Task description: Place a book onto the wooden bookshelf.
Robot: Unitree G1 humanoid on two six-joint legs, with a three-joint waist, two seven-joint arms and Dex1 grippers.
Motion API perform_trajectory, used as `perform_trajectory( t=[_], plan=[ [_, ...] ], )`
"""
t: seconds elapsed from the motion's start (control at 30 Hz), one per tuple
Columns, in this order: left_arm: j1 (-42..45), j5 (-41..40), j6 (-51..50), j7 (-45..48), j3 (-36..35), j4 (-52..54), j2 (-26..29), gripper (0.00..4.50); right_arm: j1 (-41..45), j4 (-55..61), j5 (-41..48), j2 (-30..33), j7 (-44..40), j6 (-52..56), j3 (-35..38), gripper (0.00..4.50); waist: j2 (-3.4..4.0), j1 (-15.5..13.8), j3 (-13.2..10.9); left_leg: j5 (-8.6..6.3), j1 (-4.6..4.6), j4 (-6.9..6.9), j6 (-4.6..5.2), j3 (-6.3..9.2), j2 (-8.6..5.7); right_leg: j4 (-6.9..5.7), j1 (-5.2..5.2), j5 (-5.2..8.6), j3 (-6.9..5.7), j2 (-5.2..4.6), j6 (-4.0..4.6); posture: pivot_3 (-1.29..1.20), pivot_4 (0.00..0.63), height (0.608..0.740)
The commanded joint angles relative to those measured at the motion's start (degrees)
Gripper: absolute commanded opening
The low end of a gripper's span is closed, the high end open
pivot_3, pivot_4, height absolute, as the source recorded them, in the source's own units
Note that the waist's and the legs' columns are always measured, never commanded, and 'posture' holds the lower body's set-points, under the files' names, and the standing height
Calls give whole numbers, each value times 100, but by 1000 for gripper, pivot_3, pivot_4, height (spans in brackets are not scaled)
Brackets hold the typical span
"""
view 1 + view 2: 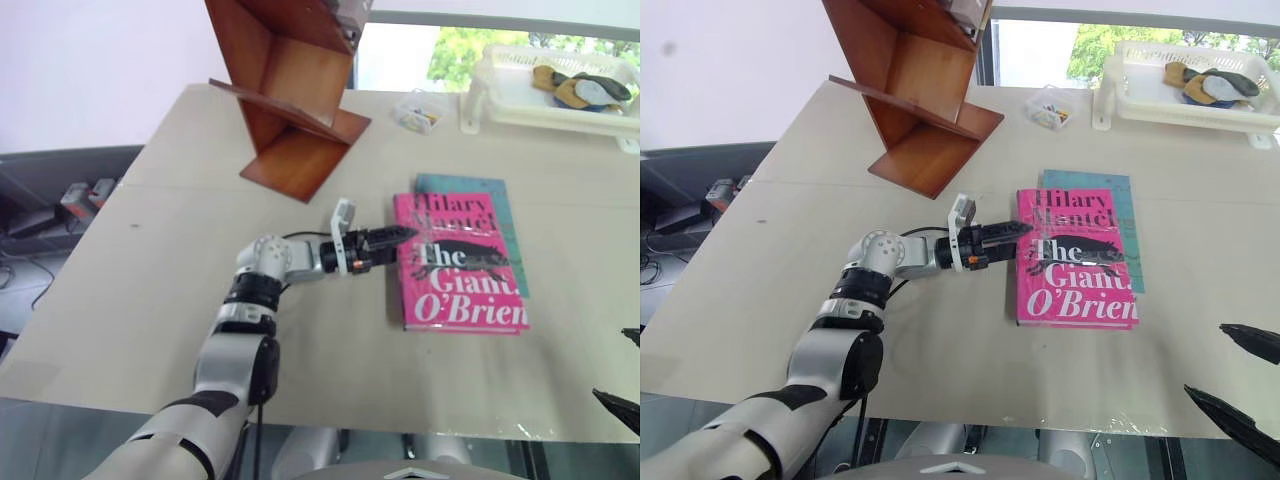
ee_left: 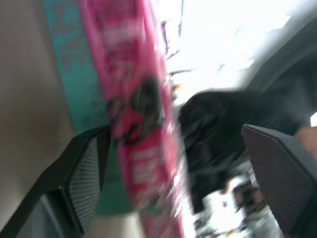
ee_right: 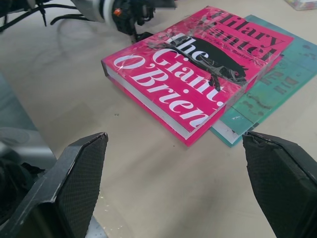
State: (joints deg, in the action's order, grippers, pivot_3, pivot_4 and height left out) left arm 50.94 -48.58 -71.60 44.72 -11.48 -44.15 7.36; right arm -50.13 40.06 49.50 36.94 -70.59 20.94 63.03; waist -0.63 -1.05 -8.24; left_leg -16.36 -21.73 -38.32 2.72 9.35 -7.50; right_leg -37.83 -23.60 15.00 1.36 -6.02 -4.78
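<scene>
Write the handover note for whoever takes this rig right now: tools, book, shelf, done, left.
Left tool: open, level, at the spine edge of the pink book, nothing gripped.
Right tool: open, empty, apart from the book, near the table's front edge.
Pink book: flat on the table, lying on a teal book.
Wooden bookshelf: at the table's far left, no book on it.
Done: approach only.
Left: grip the book, lift it, place it on the shelf.

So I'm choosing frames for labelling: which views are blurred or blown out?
Left wrist view: pink book smeared by motion blur, background blown out white. Right wrist view: book cover lettering sharp. Head views: clear, bright window glare beyond the white tray.
</scene>
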Motion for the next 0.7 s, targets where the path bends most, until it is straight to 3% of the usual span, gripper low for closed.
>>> perform_trajectory(
  t=[0.03,0.13,0.3,0.7],
  plan=[
    [174,63,5,124,-171,-280,21,4500,-82,100,60,2,65,-116,253,4444,0,6,0,0,0,0,0,-1,0,0,0,0,1,0,0,0,150,740],
    [241,191,-15,310,-133,-429,59,3699,-25,56,-4,35,100,-191,262,4500,0,10,0,0,1,0,0,-3,0,0,0,0,2,0,0,0,150,740],
    [235,512,-197,913,331,-465,41,1466,6,-85,-48,184,100,-225,262,4500,0,10,0,0,2,0,0,-5,0,-2,0,0,2,3,0,0,150,740],
    [451,848,-100,1362,231,-900,49,1466,76,-164,-129,215,105,-287,207,4500,-1,7,0,0,2,0,0,-3,-1,-1,0,0,0,1,0,0,150,740]
  ],
)
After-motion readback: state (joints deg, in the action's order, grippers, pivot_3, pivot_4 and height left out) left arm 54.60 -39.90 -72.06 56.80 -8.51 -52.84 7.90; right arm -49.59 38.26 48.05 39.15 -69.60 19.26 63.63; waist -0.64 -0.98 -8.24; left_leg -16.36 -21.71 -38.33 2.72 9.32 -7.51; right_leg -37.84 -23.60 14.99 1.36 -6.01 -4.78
